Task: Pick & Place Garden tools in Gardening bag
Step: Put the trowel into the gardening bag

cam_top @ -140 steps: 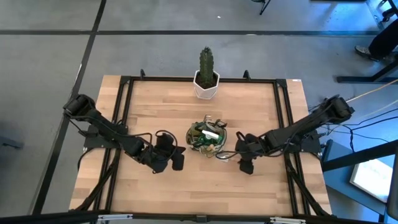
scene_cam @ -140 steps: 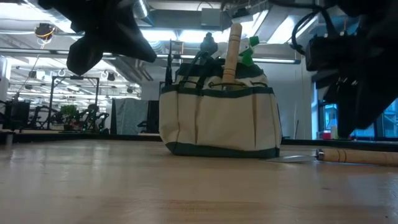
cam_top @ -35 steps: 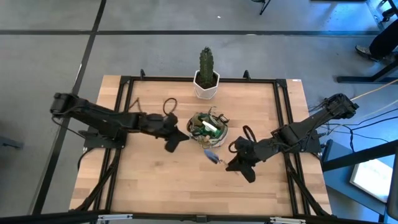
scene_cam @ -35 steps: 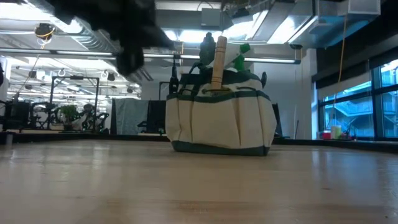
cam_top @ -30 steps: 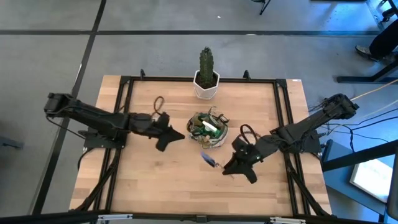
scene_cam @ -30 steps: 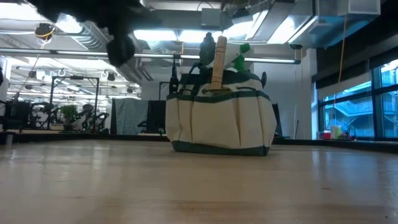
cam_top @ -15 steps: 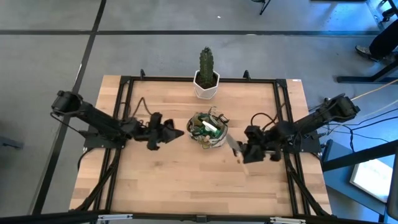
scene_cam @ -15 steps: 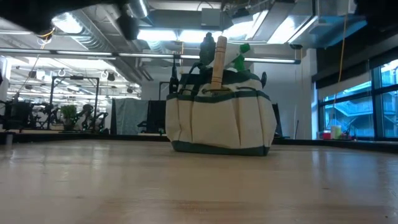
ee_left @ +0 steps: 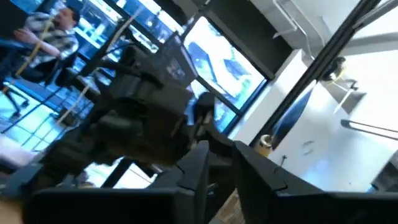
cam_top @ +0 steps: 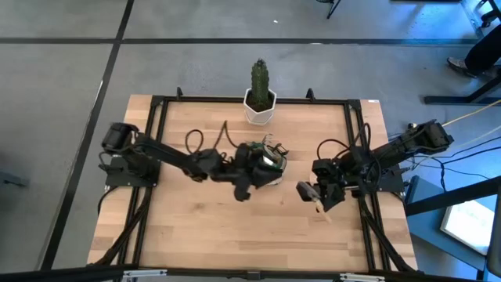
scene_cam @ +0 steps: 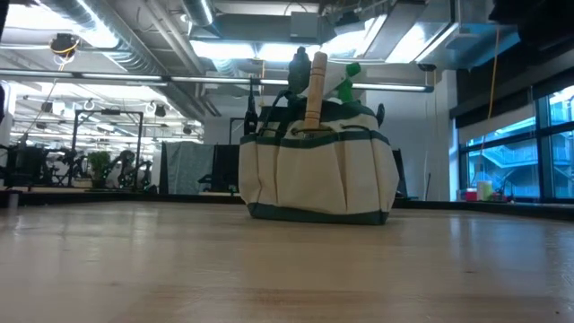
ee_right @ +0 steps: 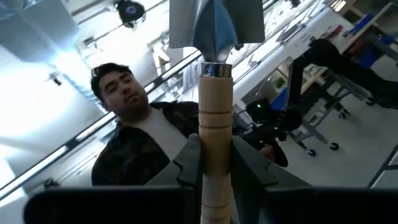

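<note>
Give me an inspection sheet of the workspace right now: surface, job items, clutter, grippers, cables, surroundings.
Surface: wooden table, bare around the bag.
Job's things: gardening bag upright mid-table, a wooden handle and green sprayer sticking out; trowel held off the table.
Clutter: cactus in white pot at the far edge.
Grippers: left gripper raised high above the table; right gripper shut on the trowel's wooden handle, right of the bag.
Cables: loops on both arms.
Surroundings: a person in the right wrist view.

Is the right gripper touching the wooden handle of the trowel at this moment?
Touching. In the right wrist view, the right gripper has its two dark fingers pressed against both sides of the trowel handle, with no gap visible.
</note>
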{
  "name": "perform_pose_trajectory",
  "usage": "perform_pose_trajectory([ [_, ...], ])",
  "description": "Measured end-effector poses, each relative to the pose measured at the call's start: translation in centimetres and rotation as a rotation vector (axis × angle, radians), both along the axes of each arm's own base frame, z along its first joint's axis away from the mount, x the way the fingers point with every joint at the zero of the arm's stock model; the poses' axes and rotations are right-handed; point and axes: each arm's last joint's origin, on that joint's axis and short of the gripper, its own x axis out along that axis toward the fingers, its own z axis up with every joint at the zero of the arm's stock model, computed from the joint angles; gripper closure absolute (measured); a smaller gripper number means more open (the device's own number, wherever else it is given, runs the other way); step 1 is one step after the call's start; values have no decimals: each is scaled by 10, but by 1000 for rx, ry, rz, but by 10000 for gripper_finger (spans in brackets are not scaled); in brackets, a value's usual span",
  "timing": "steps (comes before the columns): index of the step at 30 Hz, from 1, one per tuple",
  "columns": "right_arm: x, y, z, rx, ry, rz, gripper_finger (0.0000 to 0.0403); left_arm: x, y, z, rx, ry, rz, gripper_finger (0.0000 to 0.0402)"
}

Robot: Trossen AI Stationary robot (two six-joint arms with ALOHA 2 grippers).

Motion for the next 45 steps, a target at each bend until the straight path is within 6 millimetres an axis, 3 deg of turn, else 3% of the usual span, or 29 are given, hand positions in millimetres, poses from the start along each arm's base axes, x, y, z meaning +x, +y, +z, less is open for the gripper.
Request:
perform_pose_trajectory([
  [3,0,-4,1,-14,-26,15,350,14,-9,10,31,-22,-14,302],
  [8,-6,-8,8,-11,-118,49,350,20,-20,22,110,-55,22,242],
  [15,-2,-7,2,-7,-63,90,350,23,-17,40,163,-77,80,193],
  [22,5,-14,-3,1,-24,61,350,29,-16,48,205,-25,42,185],
  [45,13,-26,-7,11,57,-7,350,30,-10,47,201,-32,16,187],
])
